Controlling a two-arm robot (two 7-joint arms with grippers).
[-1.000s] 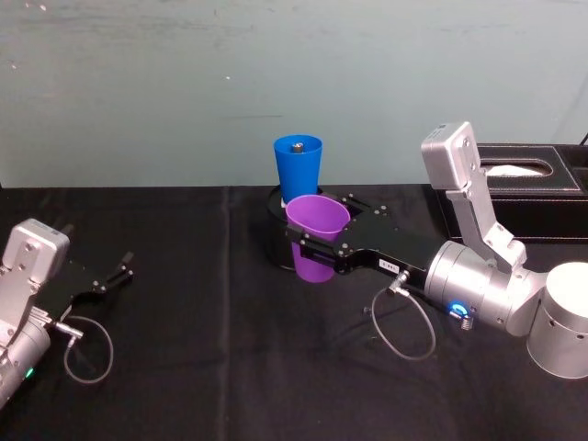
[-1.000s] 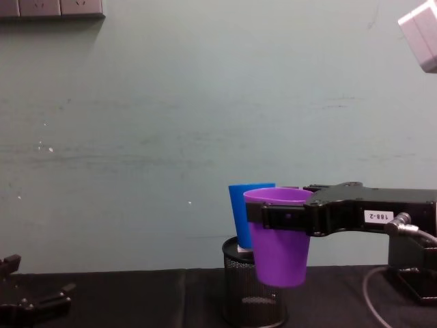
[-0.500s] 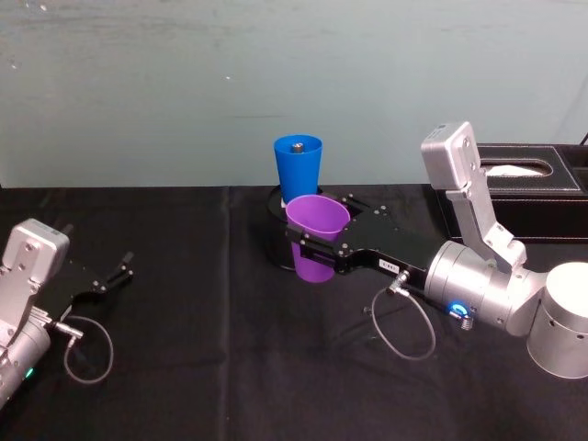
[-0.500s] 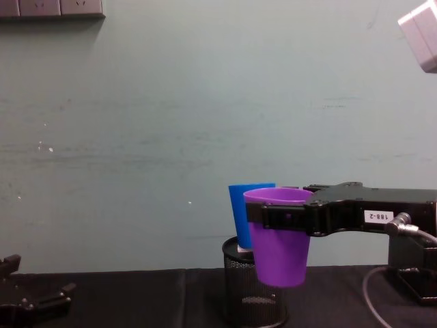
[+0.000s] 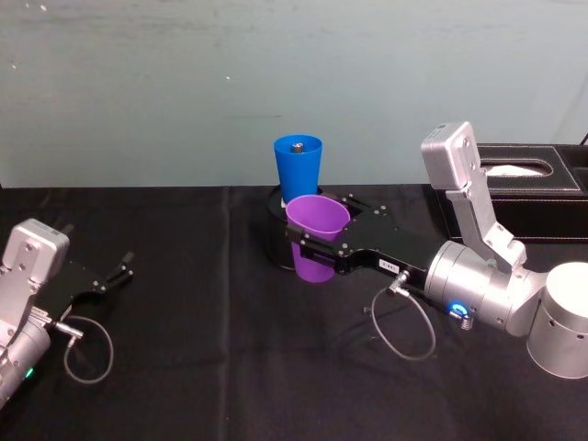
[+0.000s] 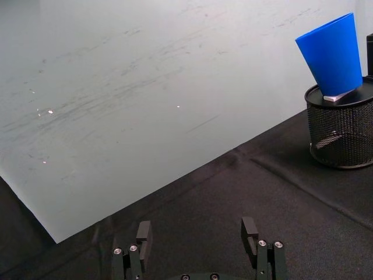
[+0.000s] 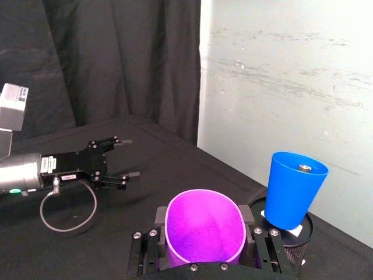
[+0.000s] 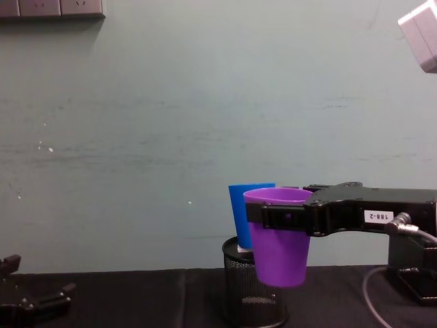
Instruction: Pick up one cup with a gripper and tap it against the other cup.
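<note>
My right gripper is shut on the purple cup and holds it upright above the table, the long black fingers clamped on its two sides. The blue cup stands just behind it on top of a black mesh holder. In the chest view the purple cup overlaps the blue cup; whether they touch I cannot tell. The right wrist view has the purple cup between the fingers with the blue cup beyond it. My left gripper rests open at the table's left side.
A black tissue box sits at the back right, behind my right arm. A grey wall runs along the table's far edge. A cable loop hangs under my right wrist. Black cloth covers the table.
</note>
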